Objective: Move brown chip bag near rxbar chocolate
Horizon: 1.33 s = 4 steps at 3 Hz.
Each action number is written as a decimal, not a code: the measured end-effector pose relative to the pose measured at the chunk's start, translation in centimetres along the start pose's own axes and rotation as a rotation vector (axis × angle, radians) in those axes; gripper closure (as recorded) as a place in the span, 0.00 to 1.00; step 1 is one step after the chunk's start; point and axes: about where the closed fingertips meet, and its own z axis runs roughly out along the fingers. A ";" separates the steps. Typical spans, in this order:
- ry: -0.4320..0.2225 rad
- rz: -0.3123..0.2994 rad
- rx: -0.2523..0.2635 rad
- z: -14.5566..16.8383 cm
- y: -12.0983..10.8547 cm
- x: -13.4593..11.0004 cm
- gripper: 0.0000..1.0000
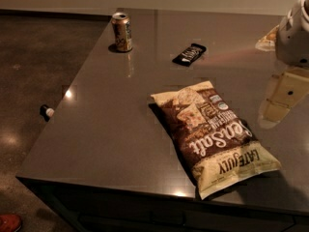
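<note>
The crinkly brown chip bag [215, 135] lies flat on the glossy table [96, 124], well apart from the slim black rxbar chocolate [189, 54], with the pale gripper [282, 98] at the right edge, wide open.

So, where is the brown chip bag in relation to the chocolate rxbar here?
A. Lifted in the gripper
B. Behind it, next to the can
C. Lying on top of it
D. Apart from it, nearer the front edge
D: the brown chip bag lies flat toward the front edge of the table, with bare surface between it and the rxbar chocolate; the gripper is at the right edge, clear of the bag.
</note>
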 end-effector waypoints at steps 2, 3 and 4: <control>0.017 0.050 -0.003 0.5 -0.2 0.1 0.00; 0.019 0.141 -0.015 1.5 0.0 0.2 0.00; 0.005 0.280 -0.027 3.9 0.2 -0.5 0.00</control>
